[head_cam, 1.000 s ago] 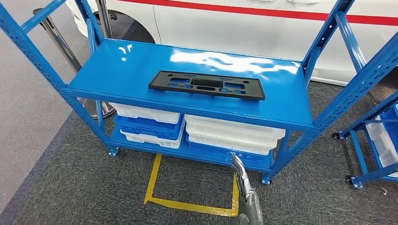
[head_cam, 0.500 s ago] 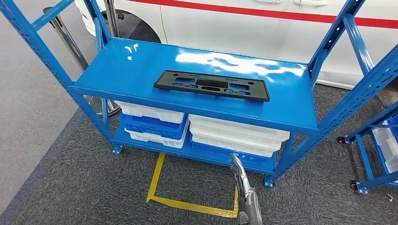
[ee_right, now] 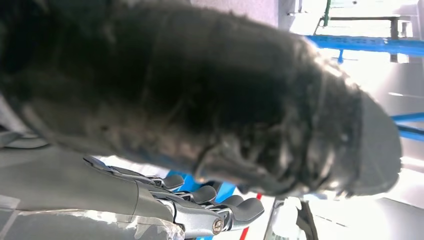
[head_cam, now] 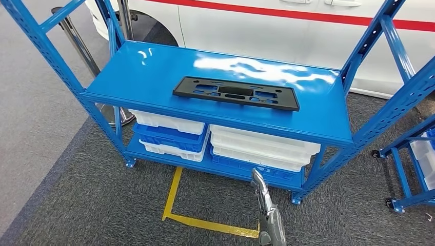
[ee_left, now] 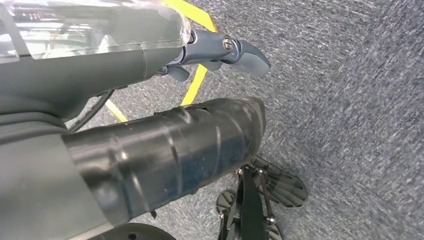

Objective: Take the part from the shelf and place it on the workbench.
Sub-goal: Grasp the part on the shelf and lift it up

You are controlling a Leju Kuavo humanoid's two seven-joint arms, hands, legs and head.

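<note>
Head view shows the right robot hand [head_cam: 260, 190] low in front of the body, its fingers stretched forward together and holding nothing, pointing toward the blue shelf [head_cam: 154, 77]. The black part [head_cam: 236, 93], a flat rectangular plate with cut-outs, lies on the shelf's top level, well beyond and above that robot hand and apart from it. Under the top level, just past the fingertips, sit stacked white trays [head_cam: 261, 146] and blue trays [head_cam: 166, 136]. Yellow tape [head_cam: 172, 197] marks the grey carpet just left of the robot hand. A white car [head_cam: 267, 25] with a red stripe stands behind the shelf. In the left wrist view the left robot hand [ee_left: 220, 50] hangs over the carpet, fingers stretched out open and holding nothing
</note>
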